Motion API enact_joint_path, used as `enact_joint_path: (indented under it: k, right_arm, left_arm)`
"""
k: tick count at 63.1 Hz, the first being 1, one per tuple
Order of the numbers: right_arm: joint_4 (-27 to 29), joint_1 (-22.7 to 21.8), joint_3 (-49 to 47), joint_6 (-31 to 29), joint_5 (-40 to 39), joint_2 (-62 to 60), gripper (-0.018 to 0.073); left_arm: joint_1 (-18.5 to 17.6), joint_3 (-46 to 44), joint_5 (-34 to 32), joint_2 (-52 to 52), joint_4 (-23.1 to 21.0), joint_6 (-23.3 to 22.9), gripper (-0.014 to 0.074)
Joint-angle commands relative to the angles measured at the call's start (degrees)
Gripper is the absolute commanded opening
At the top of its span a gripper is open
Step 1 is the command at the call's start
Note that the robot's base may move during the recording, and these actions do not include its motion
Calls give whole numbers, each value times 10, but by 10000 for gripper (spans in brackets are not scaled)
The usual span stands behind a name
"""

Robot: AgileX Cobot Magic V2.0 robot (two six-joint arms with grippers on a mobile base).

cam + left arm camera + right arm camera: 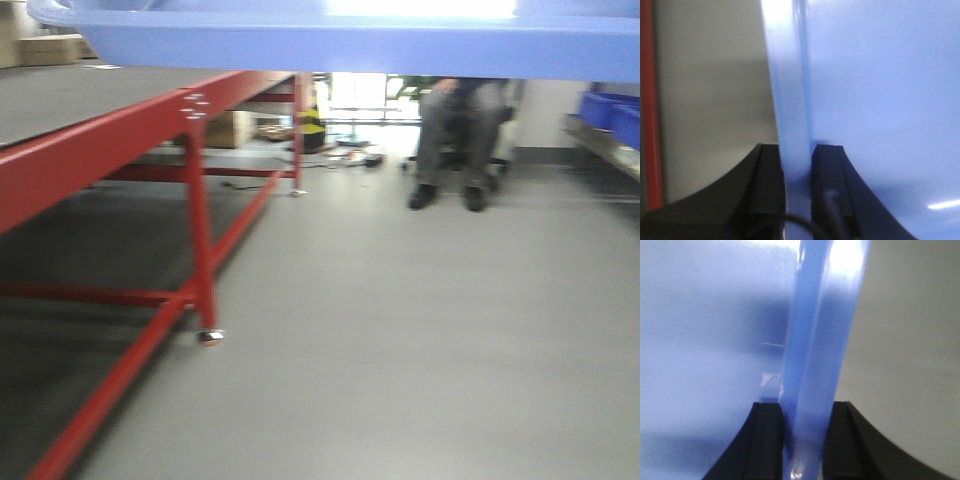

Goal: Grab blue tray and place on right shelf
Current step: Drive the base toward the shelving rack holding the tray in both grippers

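With the blue tray (pixel 300 45) held aloft near the right edge of the red-framed surface (pixel 90 150), its opposite rims clamped in the jaws of the left gripper (pixel 797 155) and right gripper (pixel 805 410), both arms should stay level and matched while carrying it shelfward.

Open floor (pixel 400 330) ahead; blue tray (pixel 320 40) overhead; red desk (pixel 120 140) crowds left, seated person (pixel 455 140) centre, blue bins (pixel 612 115) far right.

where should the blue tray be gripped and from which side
Take the blue tray by its rolled rim, at opposite edges, one claw from each outer side. It is wide and shallow, and the rim is a thin lip that fits between the jaws: the left claw and right claw straddle it so.
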Motion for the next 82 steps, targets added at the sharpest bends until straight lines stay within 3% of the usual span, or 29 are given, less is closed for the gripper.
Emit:
enact_joint_path:
  k: [1, 82]
  right_arm:
    - [-6, 0, -17, -17, -23, -18, 22]
    - [-6, 0, -17, -17, -22, -18, 22]
  left_arm:
    - [-10, -15, 54, -25, -13, 25, -48]
    - [-14, -15, 54, -25, -16, 25, -48]
